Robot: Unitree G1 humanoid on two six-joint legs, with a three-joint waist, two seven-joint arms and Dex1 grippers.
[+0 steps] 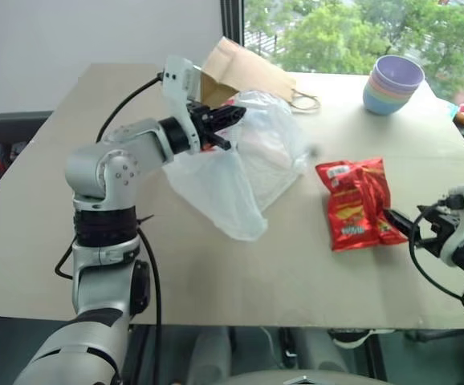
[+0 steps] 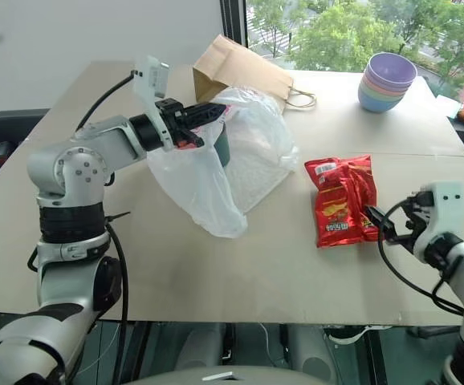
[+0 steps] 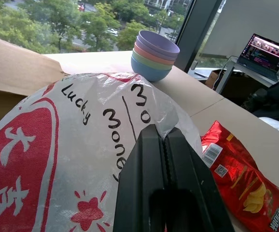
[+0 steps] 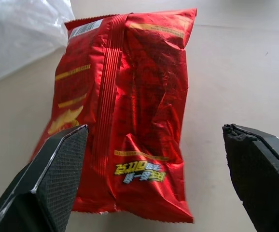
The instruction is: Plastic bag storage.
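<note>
At tabletop (image 1: 216, 281) centre, slightly toward the far edge: the plastic bag (image 1: 240, 172), translucent white with red print, lifted at its upper rim and draping down to a loose tail that rests on the surface. Left end effector (image 1: 228, 120) is pinched tight on that rim, fingers pressed together with film between them, pointing roughly level toward 2 o'clock. The bag hangs below and beyond it, long axis running from the grip down toward 5 o'clock in the head view.

Right end effector (image 2: 380, 220) sits low near the right edge, jaws spread wide and empty, aimed across the red snack packet (image 2: 343, 200) lying flat just ahead of it. From this end effector the bag lies at about 10 o'clock, well apart, with the packet between.

Behind the bag at 12 o'clock: brown paper bag (image 1: 244, 72), touching or nearly so. Stacked bowls (image 1: 392, 84) at 2 o'clock, apart.

Judgement: the left arm is the nearer and already has hold; the coming move is the right closing in on the snack packet to grasp it, while the left keeps hold of the bag.
</note>
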